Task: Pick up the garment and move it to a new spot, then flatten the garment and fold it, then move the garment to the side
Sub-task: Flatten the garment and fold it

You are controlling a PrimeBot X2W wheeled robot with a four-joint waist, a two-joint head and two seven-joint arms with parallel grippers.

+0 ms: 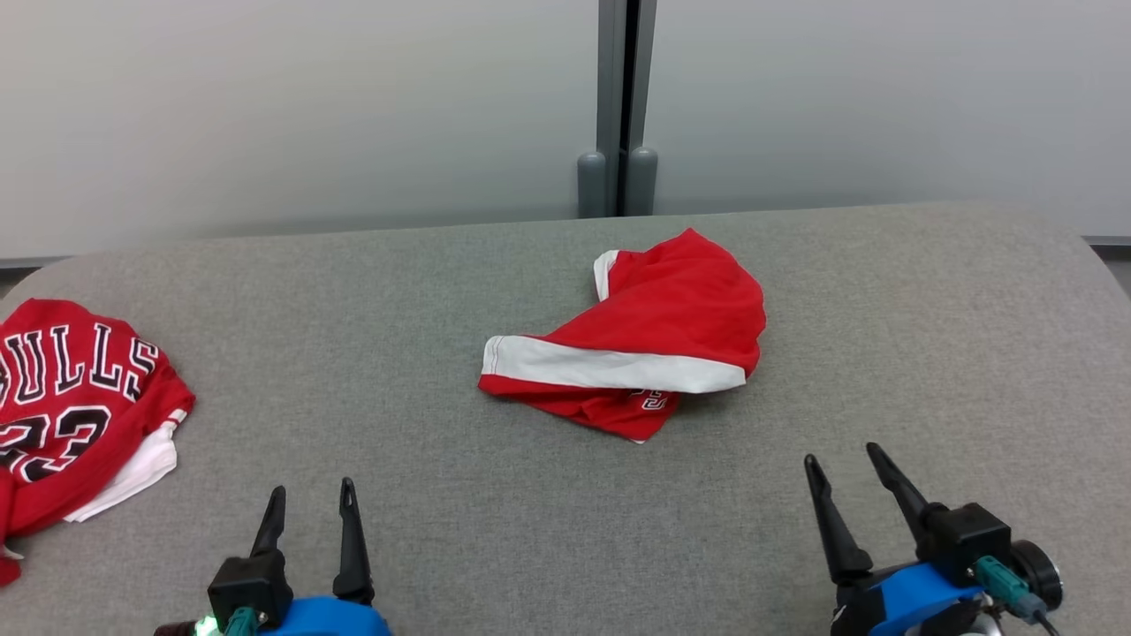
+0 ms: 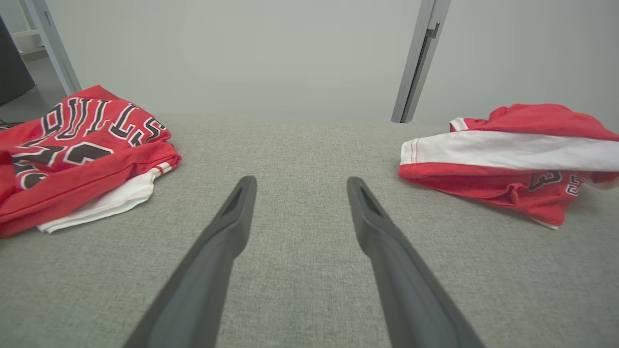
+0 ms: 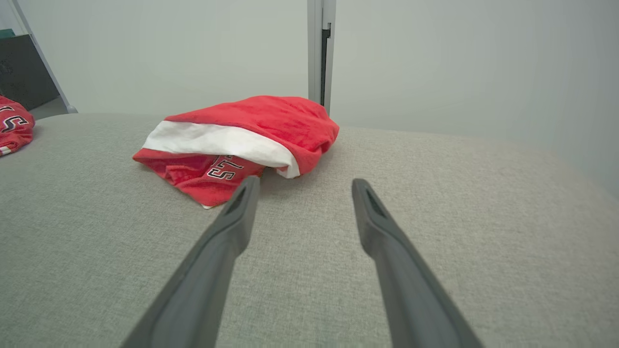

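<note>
Garment, red with a white band, lies bunched mid-desk, untouched and well ahead of both arms. Near the front edge the left gripper and right gripper hover low, jaws apart and empty. Looks like a ready pose before the first pick. Bulls jersey at far left, probably already set aside.

Head view: set high, looking forward and down across the grey fabric surface to the pale wall. Left wrist view: low, close over the surface, facing the wall. Right wrist view: equally low, same heading. Shared by all three: crumpled red garment, wall post.
</note>
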